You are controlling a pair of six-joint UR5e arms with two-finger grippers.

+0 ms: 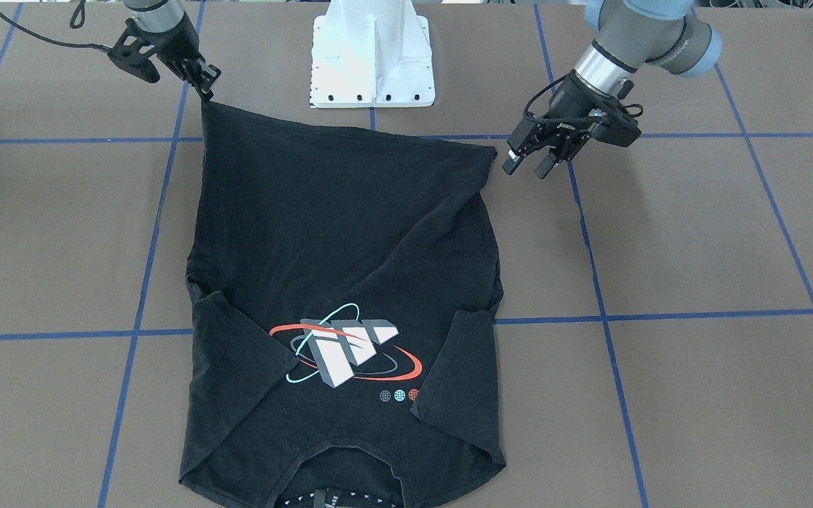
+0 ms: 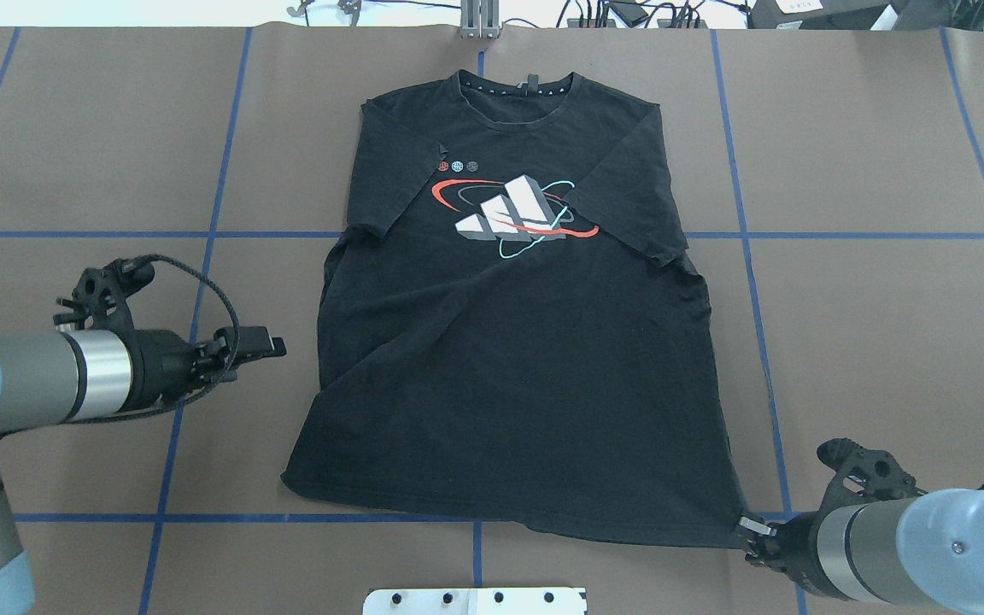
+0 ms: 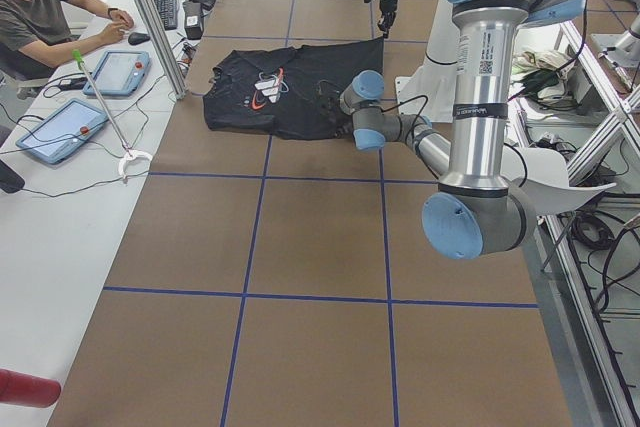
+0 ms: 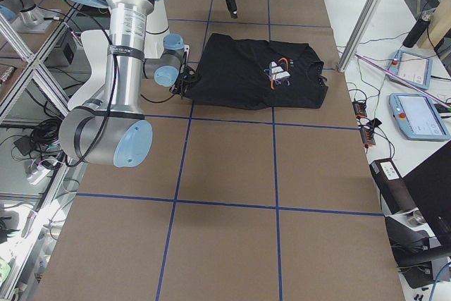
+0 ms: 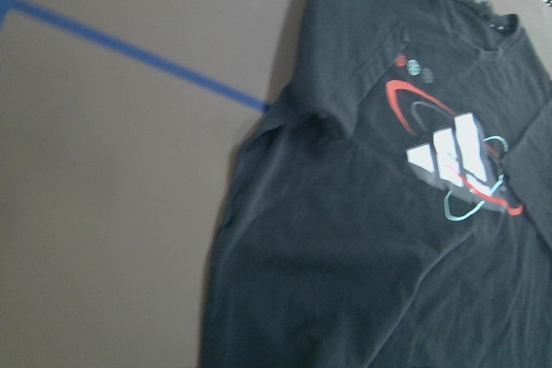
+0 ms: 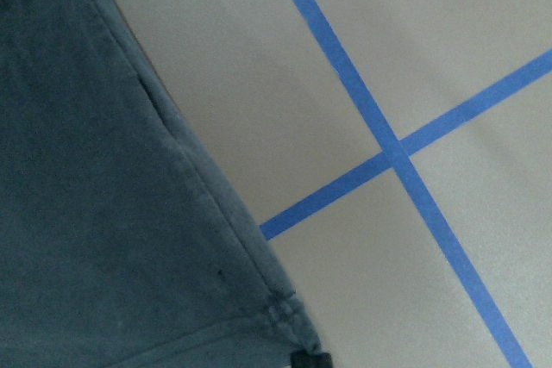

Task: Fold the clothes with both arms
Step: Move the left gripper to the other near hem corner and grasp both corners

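While you look down from overhead, the brown table (image 2: 73, 128), crossed by blue tape lines (image 2: 116, 233), carries the black T-shirt (image 2: 509, 367) near its middle, spread face up. Its long axis runs from the robot's side to the far side: the hem lies nearest the robot and the collar (image 2: 518, 85) points away. Both sleeves are turned in over the chest.

The left arm (image 2: 31, 384) reaches in low beside the shirt, and the right arm (image 2: 902, 547) comes in at the hem. The white mounting base (image 1: 372, 56) stands between them at the table's edge.

The right gripper (image 1: 205, 88) is clamped on one hem corner, which is drawn out to a point toward the robot. The left gripper (image 1: 528, 168) hangs just beside the other hem corner with its fingers spread apart and nothing between them.

You see the chest graphic (image 2: 513, 213) whole from overhead, white bars ringed in red and cyan, with three small dots (image 2: 458, 166) beside it. In the front-facing view the frame's bottom edge cuts off the collar. The right wrist camera gives you a broad stretch of the shirt and the taped table, with the pinched corner and a dark sliver of fingertip at its lower edge; the left wrist camera shows none of its own fingers.
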